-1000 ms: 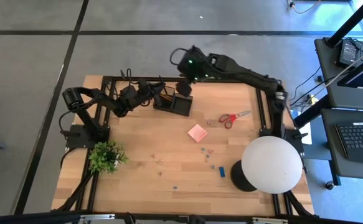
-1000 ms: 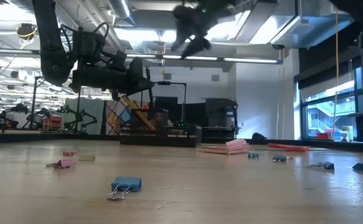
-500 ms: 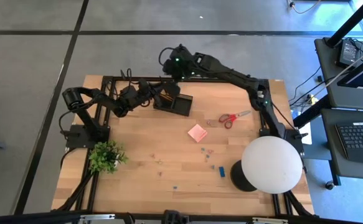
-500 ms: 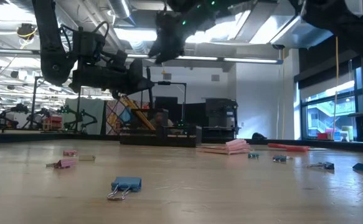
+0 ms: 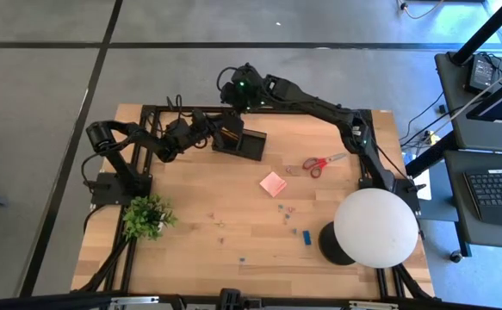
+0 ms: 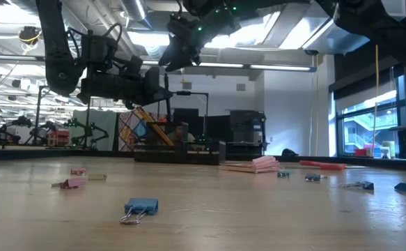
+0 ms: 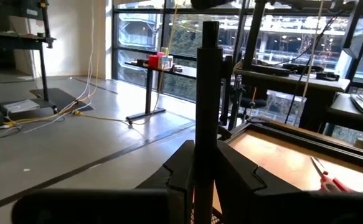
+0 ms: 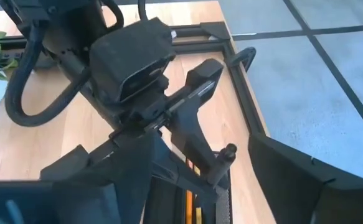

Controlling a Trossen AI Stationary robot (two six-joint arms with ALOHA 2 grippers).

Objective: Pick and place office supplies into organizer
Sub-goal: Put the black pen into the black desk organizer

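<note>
We see the left arm folded low along the table's (image 5: 190, 258) far-left part, its forearm lying level and pointing toward the organizer (image 5: 242, 144). The left tool (image 5: 219, 131) sits right at the organizer's near-left edge, its fingers (image 7: 182, 168) pressed together on a black pen (image 7: 207, 106) that stands upright between them in the left wrist view. In the low view the same arm hangs level above the wood, with the pen's lower end close over the organizer (image 6: 182, 155).

The right arm reaches from its base at the table's right side in a long diagonal across the far edge, elbow raised, wrist bent down above and just behind the organizer. The right tool (image 5: 230, 96) hovers over the left arm's wrist; in the right wrist view its two dark fingers (image 8: 293, 180) stand apart with nothing between them, and we look down past them onto the left tool (image 8: 169, 118) and an orange-brown pencil (image 8: 188, 202) already inside the organizer.

Out on the open wood lie the red-handled scissors (image 5: 323, 162), the pink sticky-note pad (image 5: 273, 183), a small blue block (image 5: 306, 236) and scattered tiny clips (image 5: 286, 209). A blue clip (image 6: 140, 208) lies nearest in the low view.
</note>
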